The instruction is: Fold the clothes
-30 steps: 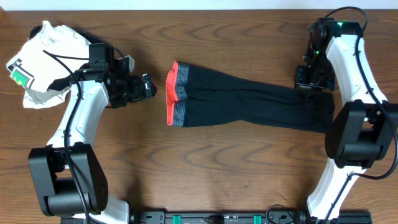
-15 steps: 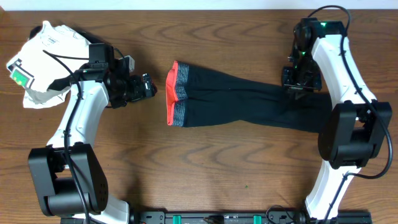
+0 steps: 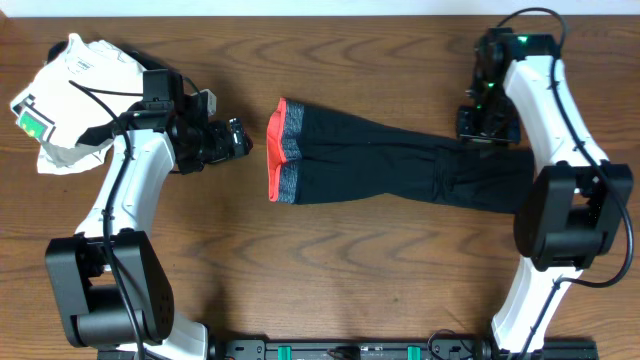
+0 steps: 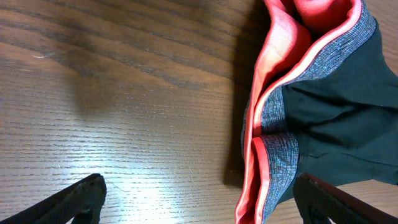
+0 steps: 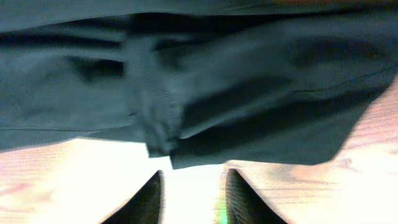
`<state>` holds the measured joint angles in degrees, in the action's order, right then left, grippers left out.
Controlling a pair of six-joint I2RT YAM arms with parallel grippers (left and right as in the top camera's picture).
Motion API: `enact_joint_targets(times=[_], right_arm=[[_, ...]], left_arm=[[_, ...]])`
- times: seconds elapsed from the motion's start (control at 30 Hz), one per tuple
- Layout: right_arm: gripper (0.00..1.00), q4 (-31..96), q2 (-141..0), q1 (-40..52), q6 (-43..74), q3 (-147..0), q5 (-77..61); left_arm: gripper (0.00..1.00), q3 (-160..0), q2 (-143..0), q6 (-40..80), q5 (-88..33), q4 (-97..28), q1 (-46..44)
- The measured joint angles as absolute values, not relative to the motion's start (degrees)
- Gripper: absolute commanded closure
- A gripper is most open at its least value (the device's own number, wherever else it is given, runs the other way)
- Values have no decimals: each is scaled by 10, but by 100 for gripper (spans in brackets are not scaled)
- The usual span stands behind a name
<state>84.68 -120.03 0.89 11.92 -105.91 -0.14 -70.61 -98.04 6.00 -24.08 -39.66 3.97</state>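
While the clothes (image 3: 390, 165) lay flat across the counter's (image 3: 350, 260) middle, waistband (image 3: 282, 150) toward the left edge, we judged our right pincer (image 5: 189, 186), narrowly parted and empty, should pinch both layers of the hem (image 5: 261, 155) squarely, the left pincer (image 4: 199, 190) gaping wide beside the waistband.

Bare table (image 3: 350, 280) runs wide open along the near side of the clothes (image 3: 390, 170), a strip of free wood separates the left gripper (image 3: 240, 138) from their red-edged end, and the white garment (image 3: 70, 95) crowds the far-left corner.
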Motion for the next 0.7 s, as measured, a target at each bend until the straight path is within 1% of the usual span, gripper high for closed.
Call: enact_joint_targets(times=[0.03, 0.07, 0.13, 0.2, 0.4, 0.53, 0.7], right_arm=[[32, 847, -1200, -2, 119, -1059, 1], [25, 847, -1200, -15, 119, -1059, 3], [16, 848, -1200, -48, 113, -1059, 10], [11, 849, -1200, -78, 110, -1059, 12], [1, 848, -1200, -139, 93, -1059, 6], [1, 831, -1199, -152, 80, -1043, -1], [1, 770, -1198, -152, 71, -973, -5]], left_arm=[[2, -706, -980, 60, -241, -397, 40], [2, -706, -980, 60, -241, -397, 40], [2, -706, -980, 60, -241, -397, 40], [2, -706, -980, 60, -241, -397, 40], [2, -706, -980, 60, -241, -397, 40], [2, -706, -980, 60, -241, -397, 40], [2, -706, -980, 60, -241, -401, 40]])
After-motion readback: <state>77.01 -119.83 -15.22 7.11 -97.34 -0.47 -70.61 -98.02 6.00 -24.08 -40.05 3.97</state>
